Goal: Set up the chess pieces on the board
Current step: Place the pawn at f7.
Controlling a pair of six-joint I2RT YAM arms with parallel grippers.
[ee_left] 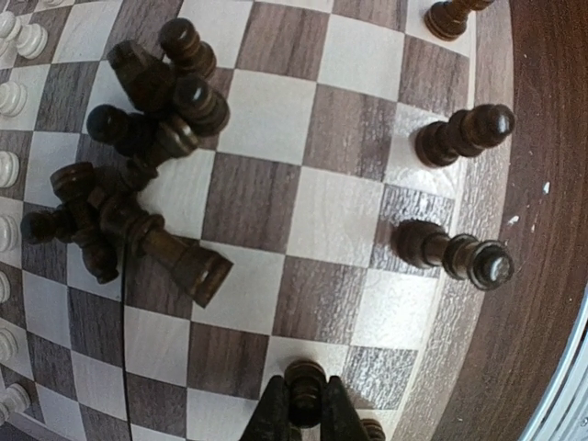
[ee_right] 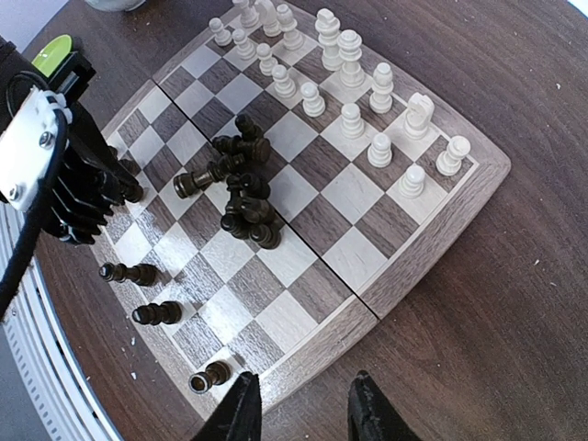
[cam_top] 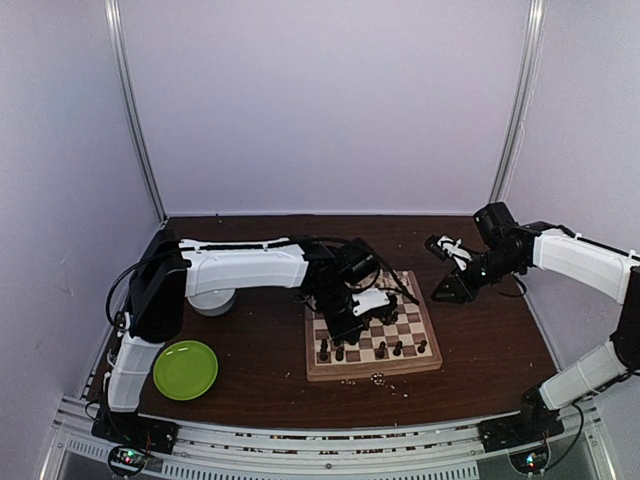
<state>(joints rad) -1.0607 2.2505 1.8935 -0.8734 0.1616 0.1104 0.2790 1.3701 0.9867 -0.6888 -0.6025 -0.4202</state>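
Dark chessmen (ee_right: 241, 188) lie heaped on the board (ee_right: 459, 197), cream chessmen (ee_right: 352, 119) standing.

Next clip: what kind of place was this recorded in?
Probably a lab robot cell, not a home: plain pale panels on metal poles enclose a brown table, with an aluminium rail along its near edge. On it sit a chessboard and a green plate.

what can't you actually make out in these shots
- Left wrist view: the dark piece in the left gripper is half covered by its jaws; kind unclear.
- Left wrist view: the cream pieces are cut off by the left edge.
- Top view: the standing pieces on the board are too small to name; the left arm covers part.
- Right wrist view: the dark pile overlaps; no sure count.
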